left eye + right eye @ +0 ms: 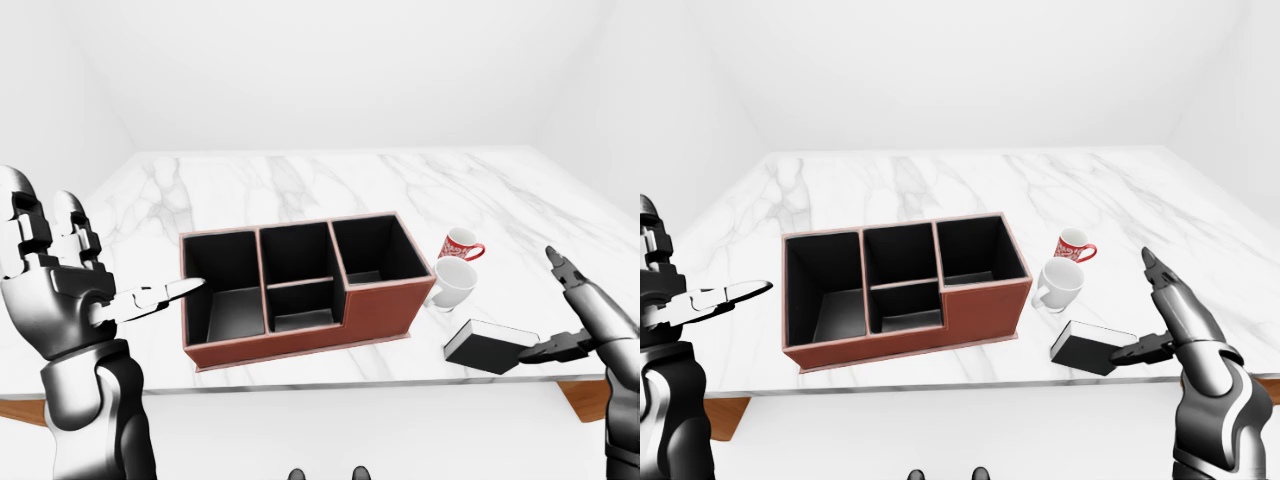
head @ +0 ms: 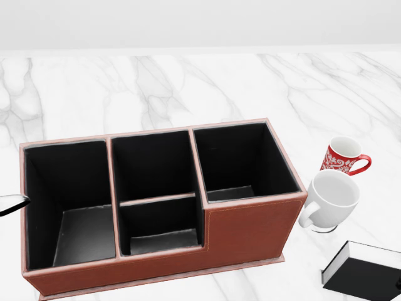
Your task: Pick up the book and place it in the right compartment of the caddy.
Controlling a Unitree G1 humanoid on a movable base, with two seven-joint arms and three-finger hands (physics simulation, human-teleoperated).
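The black book (image 1: 490,347) lies flat on the marble table, right of the caddy and just below the white mug. The brown caddy (image 2: 250,232) has black compartments, and its right one (image 2: 241,166) holds nothing. My right hand (image 1: 540,305) is open at the book's right side. Its thumb (image 1: 545,350) sits at the book's edge and its long finger (image 1: 565,272) points up. My left hand (image 1: 120,250) is open to the left of the caddy, with one fingertip (image 2: 12,202) close to the caddy's left wall.
A white mug (image 2: 332,199) stands beside the caddy's right end, with a red patterned mug (image 2: 341,155) just above it. Both are close to the book. The table's near edge (image 1: 350,385) runs across the bottom of the eye views.
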